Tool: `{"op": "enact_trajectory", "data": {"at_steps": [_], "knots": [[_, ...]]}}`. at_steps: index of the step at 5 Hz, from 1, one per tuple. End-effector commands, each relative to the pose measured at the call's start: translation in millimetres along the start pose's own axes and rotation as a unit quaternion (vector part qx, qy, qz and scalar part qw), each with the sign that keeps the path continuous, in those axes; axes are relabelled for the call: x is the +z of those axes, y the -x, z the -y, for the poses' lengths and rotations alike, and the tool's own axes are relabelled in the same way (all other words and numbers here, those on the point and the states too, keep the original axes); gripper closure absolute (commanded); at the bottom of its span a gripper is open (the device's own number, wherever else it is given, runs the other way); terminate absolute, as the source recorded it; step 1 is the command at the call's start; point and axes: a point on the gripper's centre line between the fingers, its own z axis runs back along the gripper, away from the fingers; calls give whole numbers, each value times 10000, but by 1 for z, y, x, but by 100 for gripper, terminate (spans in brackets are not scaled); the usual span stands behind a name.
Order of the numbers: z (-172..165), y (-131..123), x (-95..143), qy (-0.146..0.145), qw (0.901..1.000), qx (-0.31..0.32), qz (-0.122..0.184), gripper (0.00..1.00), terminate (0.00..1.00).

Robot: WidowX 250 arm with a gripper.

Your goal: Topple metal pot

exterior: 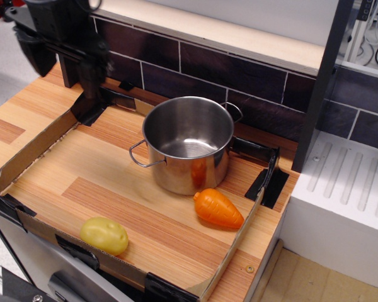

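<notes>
The metal pot point(188, 145) is a shiny steel cylinder with two thin wire loop handles. It stands upright and empty in the back half of the wooden tray point(82, 182). My gripper point(62, 68) is black and hangs at the far left corner of the tray, well to the left of the pot and above it. Its two fingers point(91, 78) are spread apart and hold nothing. It touches nothing.
An orange toy carrot point(218, 208) lies just in front of the pot. A yellow toy potato point(104, 235) lies near the front cardboard rim point(31, 154). A dark tiled wall point(239, 75) runs behind. A white drain board point(349, 189) stands to the right.
</notes>
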Motion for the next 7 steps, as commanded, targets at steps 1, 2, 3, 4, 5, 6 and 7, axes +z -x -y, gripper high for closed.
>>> {"op": "enact_trajectory", "data": {"at_steps": [1,2,3,4,5,6,7], "knots": [[49,44,18,-159,9891,-1434,308,0,0],[73,56,-1,-670,9806,-1809,351,0,0],[92,59,-27,-1048,9743,-1961,368,0,0],[102,59,-46,-1241,9712,-1990,416,0,0],[107,58,-55,-1377,9690,-1987,513,0,0],[104,51,-61,-1483,9688,-1875,661,0,0],[106,46,-65,-1612,9671,-1827,730,0,0]]}}
